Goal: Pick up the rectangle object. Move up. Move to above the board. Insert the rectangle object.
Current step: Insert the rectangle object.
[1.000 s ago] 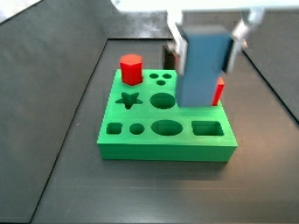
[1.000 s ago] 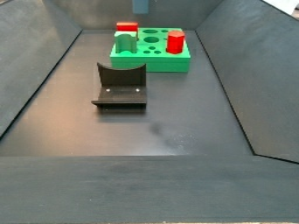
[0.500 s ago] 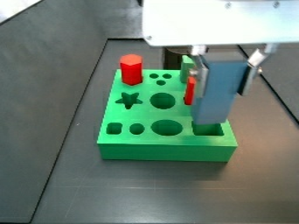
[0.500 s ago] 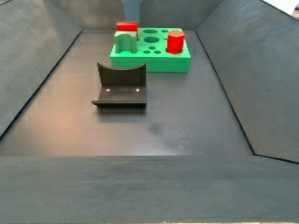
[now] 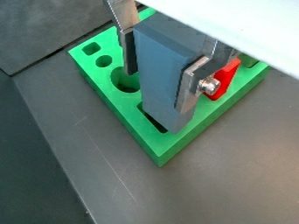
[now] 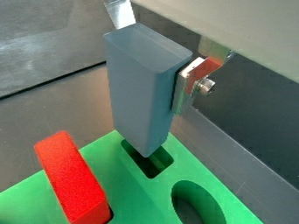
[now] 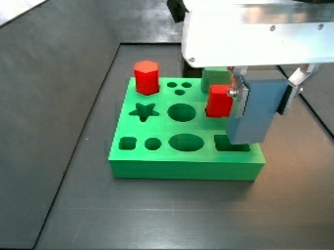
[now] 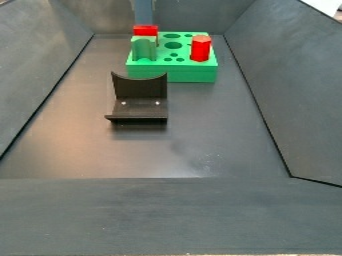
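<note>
The hand [image 7: 261,80] hangs over the near right corner of the board [image 7: 183,168] in a side view, its silver fingers [image 5: 194,77] clamped on the two narrow faces of the block [image 7: 256,109]. The block stands upright, its lower end still just above the rectangular hole at that corner; in both wrist views the dark slot shows directly under it [image 6: 149,162], with all of the block [image 6: 142,87] above the green surface.

In a wrist view the board [image 5: 176,144] shows round holes beside the block [image 5: 158,66], and a red piece [image 5: 230,69] peeks out behind a finger. A red hexagonal prism [image 7: 146,76] stands at the far left corner of the board in a side view, and a red rectangular prism [image 7: 220,100] sits just left of the block. The star hole [image 7: 144,111] lies near the prism.

In a side view the board [image 8: 171,62] sits far back on the dark desk [image 8: 174,140], with the fixture [image 8: 138,97] nearer; the block can be made out at the top edge there.
</note>
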